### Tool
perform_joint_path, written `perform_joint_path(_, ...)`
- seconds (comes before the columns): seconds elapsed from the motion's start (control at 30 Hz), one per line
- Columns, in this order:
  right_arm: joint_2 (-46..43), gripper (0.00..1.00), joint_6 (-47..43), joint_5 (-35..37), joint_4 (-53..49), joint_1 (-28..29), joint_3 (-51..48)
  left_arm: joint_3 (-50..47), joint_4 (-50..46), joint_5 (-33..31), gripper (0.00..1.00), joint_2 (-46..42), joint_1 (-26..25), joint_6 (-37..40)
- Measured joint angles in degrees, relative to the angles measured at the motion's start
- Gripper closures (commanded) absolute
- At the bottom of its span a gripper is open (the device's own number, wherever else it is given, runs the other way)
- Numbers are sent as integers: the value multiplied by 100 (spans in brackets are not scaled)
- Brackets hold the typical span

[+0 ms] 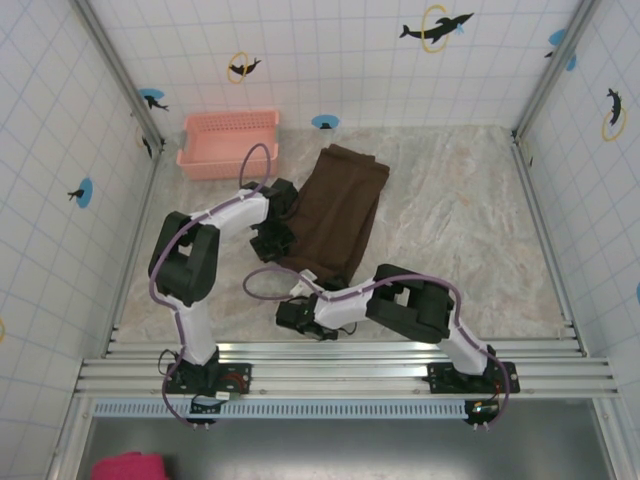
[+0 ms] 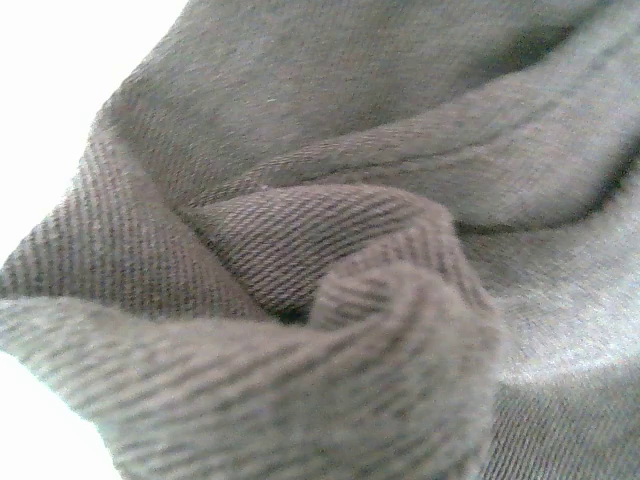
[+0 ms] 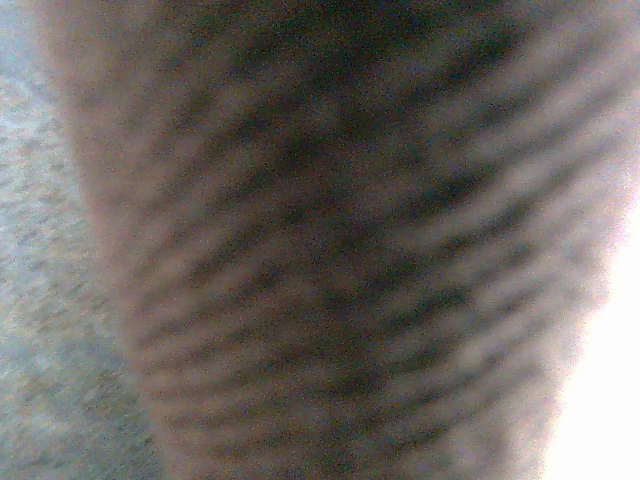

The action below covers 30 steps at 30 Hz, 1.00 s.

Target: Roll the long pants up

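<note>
Long pants point(image 1: 340, 210) flat on table point(image 1: 460, 220), folded lengthwise | roll prob. barely begun | left end effector point(image 1: 273, 240) + right end effector point(image 1: 307, 284) at fabric, open/closed: can't tell

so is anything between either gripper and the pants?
Nothing visible. The left gripper is at the left edge of the long pants, the right gripper at their near end; fabric is close up in both wrist views. The pink basket stands apart.

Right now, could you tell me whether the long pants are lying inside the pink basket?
No, the long pants lie folded on the table, to the right of the pink basket.
</note>
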Motion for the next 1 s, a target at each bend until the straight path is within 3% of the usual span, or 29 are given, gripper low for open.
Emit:
perform_joint_path(0.03, -122, 100, -133, -142, 92, -28, -107, -68, 83, -37, 3, -120, 0, 92)
perform_joint_path(0.23, -1005, 100, -876, -1672, 341, -422, -483, -273, 385, -494, 3, -1268, 4, 638)
perform_joint_path(0.5, -1478, 100, -1698, -3438, 289, -1185, -470, -713, 911, -997, 2, -2833, 4, 931)
perform_joint_path(0.77, -1403, 100, -2094, -5195, 11, -2076, -2, -2861, 2249, -881, 2, -4044, 4, 485)
perform_joint_path(1.0, -1198, 100, -2326, -5803, -184, -2297, 341, -4970, 4739, -627, 3, -4583, 4, -704)
